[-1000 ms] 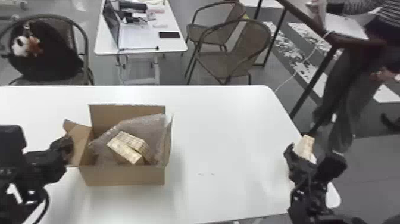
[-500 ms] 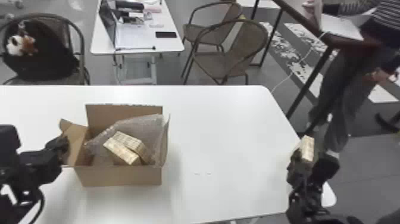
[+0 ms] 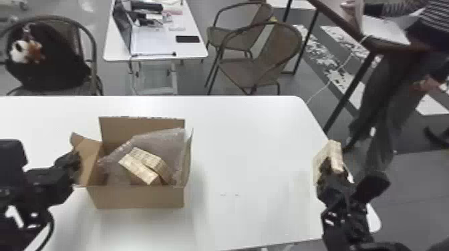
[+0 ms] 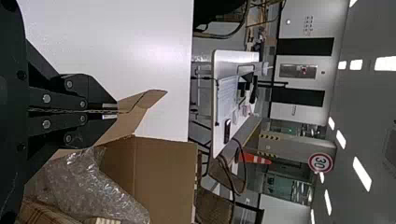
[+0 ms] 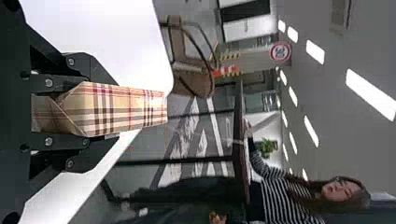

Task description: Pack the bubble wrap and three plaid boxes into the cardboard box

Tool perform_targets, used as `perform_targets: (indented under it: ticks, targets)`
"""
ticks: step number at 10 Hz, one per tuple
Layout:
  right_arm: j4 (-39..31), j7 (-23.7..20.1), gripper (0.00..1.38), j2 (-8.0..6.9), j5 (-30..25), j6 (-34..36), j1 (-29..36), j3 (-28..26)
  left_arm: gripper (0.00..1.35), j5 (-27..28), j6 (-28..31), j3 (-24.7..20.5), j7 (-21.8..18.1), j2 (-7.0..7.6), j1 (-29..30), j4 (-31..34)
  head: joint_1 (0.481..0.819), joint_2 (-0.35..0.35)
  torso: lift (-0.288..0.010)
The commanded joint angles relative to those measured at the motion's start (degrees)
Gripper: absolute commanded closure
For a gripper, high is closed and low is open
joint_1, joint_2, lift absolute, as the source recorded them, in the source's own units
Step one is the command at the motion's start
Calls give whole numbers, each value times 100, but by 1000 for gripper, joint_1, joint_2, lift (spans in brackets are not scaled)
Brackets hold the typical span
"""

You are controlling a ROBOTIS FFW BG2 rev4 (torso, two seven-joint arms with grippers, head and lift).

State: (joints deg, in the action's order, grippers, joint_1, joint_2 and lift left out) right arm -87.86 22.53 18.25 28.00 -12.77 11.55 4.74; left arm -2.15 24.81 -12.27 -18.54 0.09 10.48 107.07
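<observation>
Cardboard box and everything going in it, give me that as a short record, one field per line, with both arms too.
Cardboard box: open on the table; its front wall faces the robot
Bubble wrap: inside the cardboard box
First plaid box: in there, on the wrap
Second plaid box: beside the first
Third plaid box: outside, by the table's right edge
Left tool: closed on the left flap
Right tool: gripping the third plaid box
</observation>
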Motion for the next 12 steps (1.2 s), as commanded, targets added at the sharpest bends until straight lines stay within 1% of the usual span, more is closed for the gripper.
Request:
perform_targets:
  ticks: [1,2,3,5,6,7,8,9,10,11,12]
  targets:
    - [-1093,-618,1042,29,408,952,93,0,1214,4,-2,-30,0,-24,15,-2,695,-114,-92]
    - [-1559,-1163,1044,29,628,1593,-92,27,1214,21,-2,-12,0,-24,-2,-2,695,-87,-92]
    - [-1778,-1603,1044,38,988,2042,-391,158,1214,21,-2,14,0,-24,-20,-10,695,-32,-92]
    - [-2024,-2069,1044,47,1647,2789,-979,501,1214,39,15,49,0,-24,-46,-37,695,63,-92]
    - [-1998,-2332,1044,64,1805,3000,-1357,782,1214,56,33,67,0,-24,-64,-46,695,84,-92]
    - [-1884,-2534,1044,108,1999,3123,-1762,1152,1214,56,42,93,0,-24,-72,-54,695,125,-92]
    - [-1778,-2737,1044,117,2043,3325,-2122,1459,1214,65,42,120,0,-24,-99,-72,695,165,-92]
    - [-1585,-2912,1042,108,2271,3474,-2412,1749,1214,91,51,163,0,-24,-125,-81,695,201,-92]
    - [-1312,-3202,1042,38,2509,3676,-2658,1934,1214,100,59,163,0,-24,-125,-89,691,232,-92]
    - [-987,-3615,1044,-155,2640,3984,-2816,1969,1214,109,68,172,0,-24,-134,-89,690,248,-92]
    - [-565,-3949,1044,-313,2948,4256,-2948,2013,1214,109,68,181,0,-24,-143,-89,693,275,-92]
